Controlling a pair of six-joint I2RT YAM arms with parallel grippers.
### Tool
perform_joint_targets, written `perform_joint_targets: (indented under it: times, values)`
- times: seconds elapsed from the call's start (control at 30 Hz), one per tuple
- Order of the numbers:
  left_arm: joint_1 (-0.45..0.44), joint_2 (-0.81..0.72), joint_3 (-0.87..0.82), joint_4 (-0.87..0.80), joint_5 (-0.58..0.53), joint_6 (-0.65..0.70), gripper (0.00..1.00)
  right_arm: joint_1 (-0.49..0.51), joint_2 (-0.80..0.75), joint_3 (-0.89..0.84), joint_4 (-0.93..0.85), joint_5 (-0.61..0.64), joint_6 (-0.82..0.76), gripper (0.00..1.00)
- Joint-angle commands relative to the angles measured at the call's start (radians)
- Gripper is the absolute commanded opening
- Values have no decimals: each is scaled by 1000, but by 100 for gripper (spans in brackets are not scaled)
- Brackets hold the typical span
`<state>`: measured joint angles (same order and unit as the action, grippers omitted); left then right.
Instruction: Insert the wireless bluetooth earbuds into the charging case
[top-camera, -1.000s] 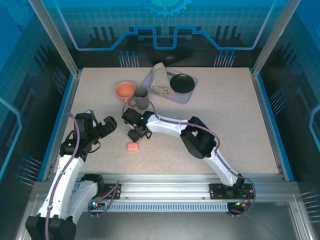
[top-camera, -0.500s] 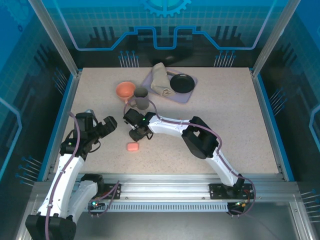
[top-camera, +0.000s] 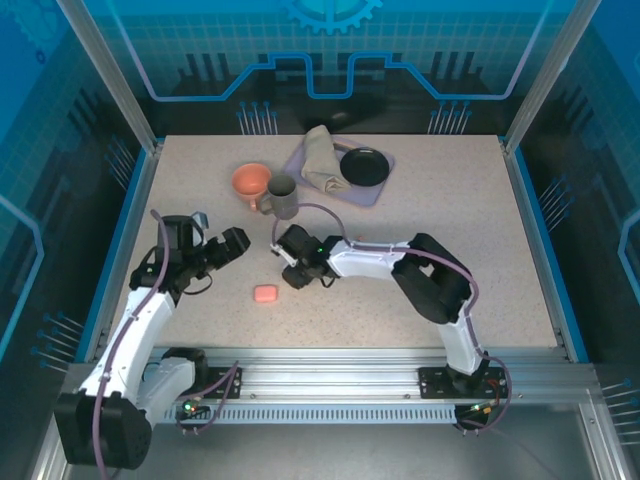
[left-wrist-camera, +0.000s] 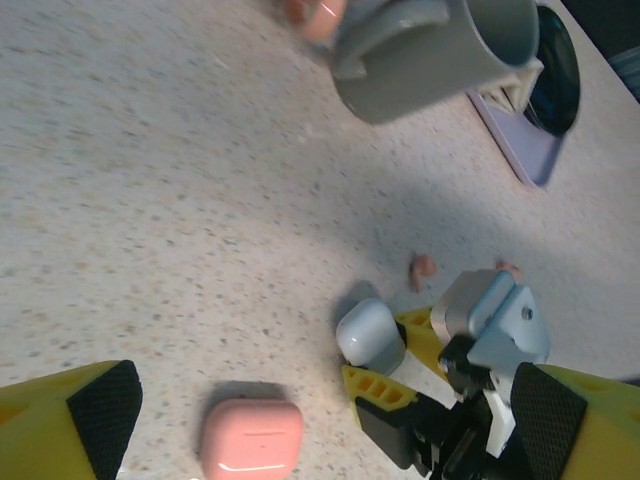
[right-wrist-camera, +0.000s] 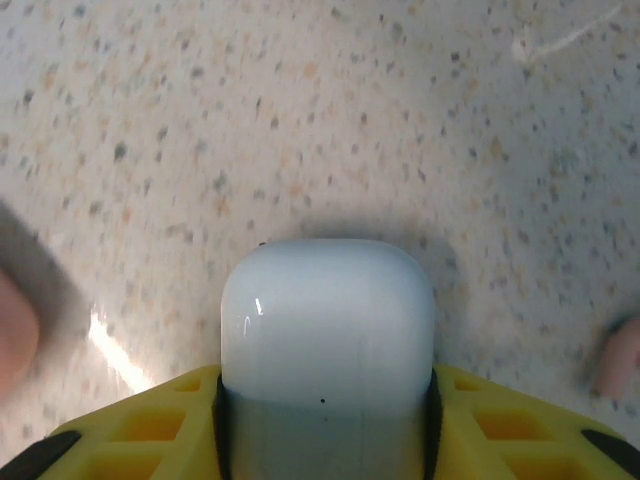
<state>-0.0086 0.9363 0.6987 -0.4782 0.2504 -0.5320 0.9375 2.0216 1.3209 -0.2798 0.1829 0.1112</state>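
**Top external view.** The left gripper (top-camera: 232, 246) hangs over the table (top-camera: 427, 216) with its jaws spread and nothing between them. The right gripper (top-camera: 293, 274) is low at the table surface, just to the right of the left gripper. What it holds cannot be made out from here. The pink charging case (top-camera: 265, 293) lies on the near side of both grippers, between them and touching neither. The grey mug (top-camera: 282, 197) and orange cup (top-camera: 252, 181) stand just beyond the right gripper, and the tray (top-camera: 372, 195) lies farther back.

**Left wrist view.** The left claw is wide and empty. The pink charging case sits ahead of it, just inside its left finger, with the lid shut. Farther ahead, the white charging case (left-wrist-camera: 370, 335) is clamped between the right gripper's yellow fingers. Two salmon-pink earbuds (left-wrist-camera: 424, 268) lie loose on the table just beyond that case, apart from it. The second is a small spot, partly hidden.

**Right wrist view.** The right claw is closed on the white charging case, gripping it at both sides. No open lid is visible. One salmon-pink earbud shows at the claw's right. A pink blur at its left cannot be identified.

**Progress, as judged.** No earbud is seated and neither case appears open. The white earbuds could not be located. Still to do: open a case, pick up each earbud and seat it.
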Motion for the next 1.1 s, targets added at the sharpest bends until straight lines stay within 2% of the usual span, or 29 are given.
perform_joint_targets:
  times: [0.0, 0.27, 0.53, 0.67, 0.83, 1.07]
  values:
    - [-4, 68, 42, 41, 191, 61, 97, -19, -110, -109, 159, -29, -82, 38]
    - [-39, 191, 96, -7, 373, 157, 87, -53, -268, -294, 279, -123, -210, 38]
    - [-186, 304, 105, 69, 426, 155, 86, -87, -421, -406, 319, -215, -274, 37]
    - [-230, 381, 130, 110, 432, 144, 86, -94, -459, -427, 320, -259, -280, 37]
    - [-276, 452, 142, 201, 496, 97, 84, -95, -470, -431, 321, -284, -268, 37]
    - [-323, 525, 169, 212, 537, 88, 64, -100, -468, -431, 353, -293, -237, 37]
